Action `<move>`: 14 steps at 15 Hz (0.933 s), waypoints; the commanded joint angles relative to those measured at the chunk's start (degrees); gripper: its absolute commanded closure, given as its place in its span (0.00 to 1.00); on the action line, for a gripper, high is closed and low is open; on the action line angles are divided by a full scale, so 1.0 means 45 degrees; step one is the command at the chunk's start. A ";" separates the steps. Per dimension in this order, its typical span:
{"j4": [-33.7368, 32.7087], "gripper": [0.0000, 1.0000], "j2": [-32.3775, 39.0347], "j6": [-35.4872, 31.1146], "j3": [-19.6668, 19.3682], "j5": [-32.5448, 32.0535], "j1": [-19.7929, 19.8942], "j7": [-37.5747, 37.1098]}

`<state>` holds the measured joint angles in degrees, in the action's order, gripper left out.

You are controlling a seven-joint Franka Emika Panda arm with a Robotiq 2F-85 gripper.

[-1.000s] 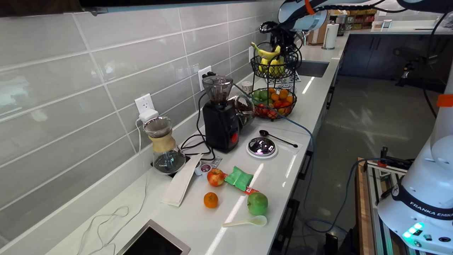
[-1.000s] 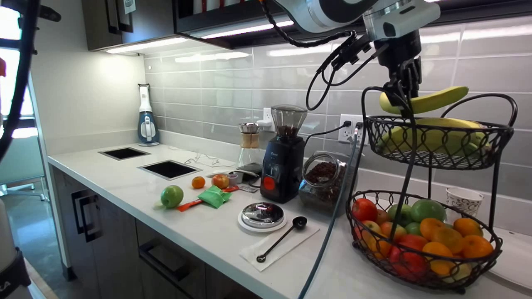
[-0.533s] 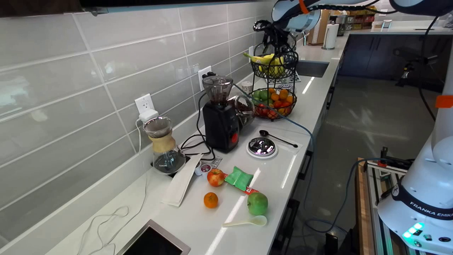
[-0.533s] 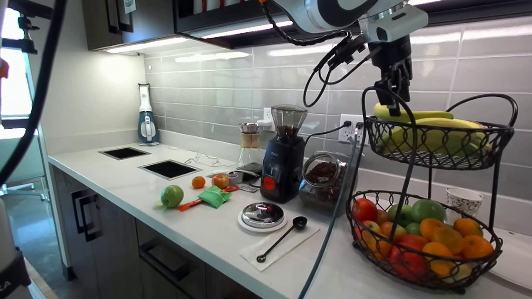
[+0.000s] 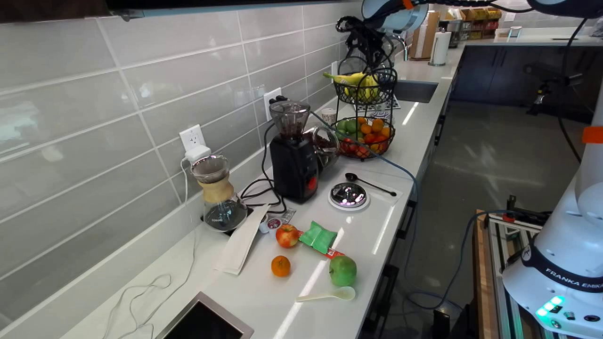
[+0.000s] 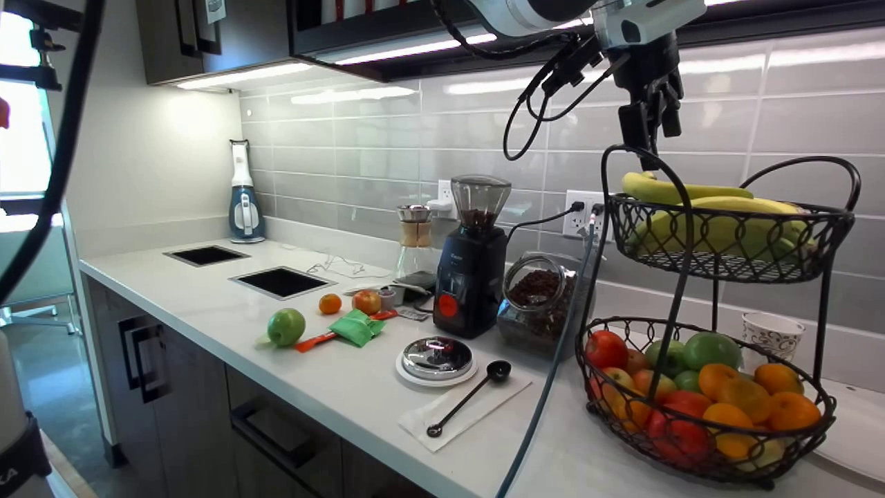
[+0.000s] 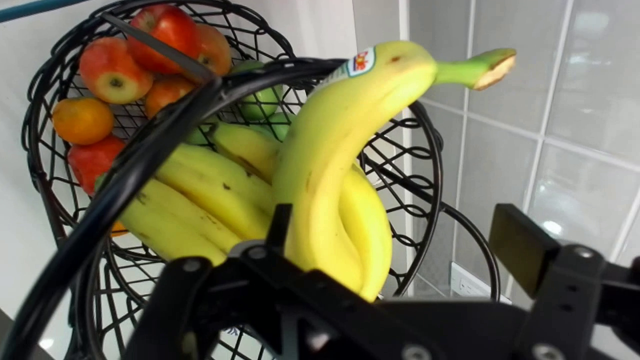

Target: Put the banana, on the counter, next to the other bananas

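The single banana [image 7: 320,165], with a sticker near its stem, rests on top of the other bananas [image 7: 200,200]. That bunch lies in the upper basket [image 6: 838,218] of a black wire stand; in both exterior views the banana [image 6: 681,191] lies along the basket's rim. Its stem end sticks out past the rim toward the tiled wall. My gripper [image 7: 398,220] stands wide open over the bananas, with one finger [image 7: 522,250] out by the wall side and the other close beside the banana. In an exterior view the gripper [image 6: 658,144] hangs just above the banana. The white counter [image 6: 366,401] runs below.
A wire handle [image 6: 681,180] arches up close to the gripper. The lower basket [image 6: 705,470] holds apples and oranges. A coffee grinder [image 6: 470,277], a glass jar of beans [image 6: 539,304] and a blue cable [image 6: 546,394] are beside the stand.
The banana came down from the raised, tilted grip onto the bunch and stayed there. My gripper has let go of it, opened wide and risen a little above it.
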<state>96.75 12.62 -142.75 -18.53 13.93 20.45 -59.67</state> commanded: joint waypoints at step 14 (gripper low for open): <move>0.3201 0.00 -0.4026 0.1767 0.0105 -0.2865 -0.0402 0.7370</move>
<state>105.55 -0.12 -136.91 -18.67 4.87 19.58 -31.32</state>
